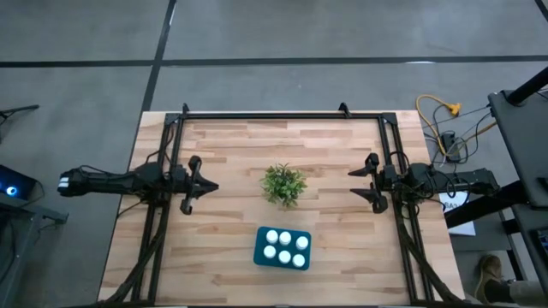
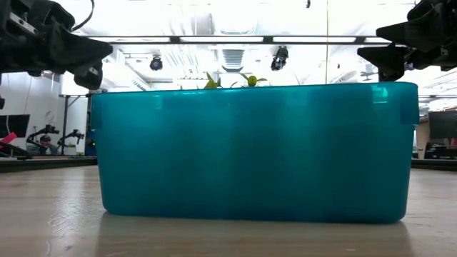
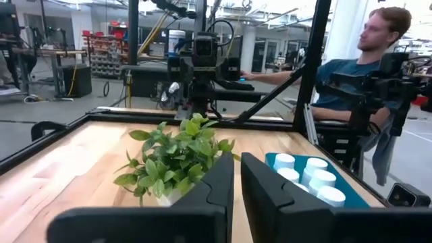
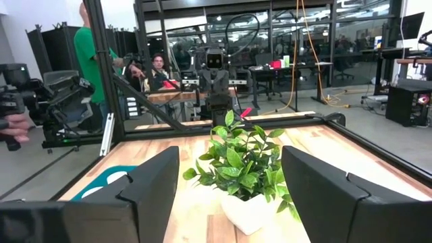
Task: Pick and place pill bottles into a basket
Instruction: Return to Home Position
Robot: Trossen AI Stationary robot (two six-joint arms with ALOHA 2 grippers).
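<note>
Several white pill bottles [image 1: 285,247] stand upright inside the teal basket [image 1: 259,249], which rests on the table near its front edge, at the middle. In the low view the basket's wall [image 2: 250,150] fills the picture and hides the bottles. The left wrist view shows the bottles' caps [image 3: 307,177] above the basket's rim [image 3: 352,193]. My left gripper [image 1: 213,186] hovers at the table's left, level, pointing at the plant, shut with nothing between its fingers [image 3: 237,165]. My right gripper [image 1: 353,184] hovers at the table's right, level, open and holding nothing [image 4: 229,163].
A small green plant [image 1: 283,184] in a white pot [image 4: 246,209] stands at the table's middle, between the two grippers and behind the basket. Black frame rails [image 1: 274,115] run along the table's far and side edges. People sit and stand beyond the table's sides.
</note>
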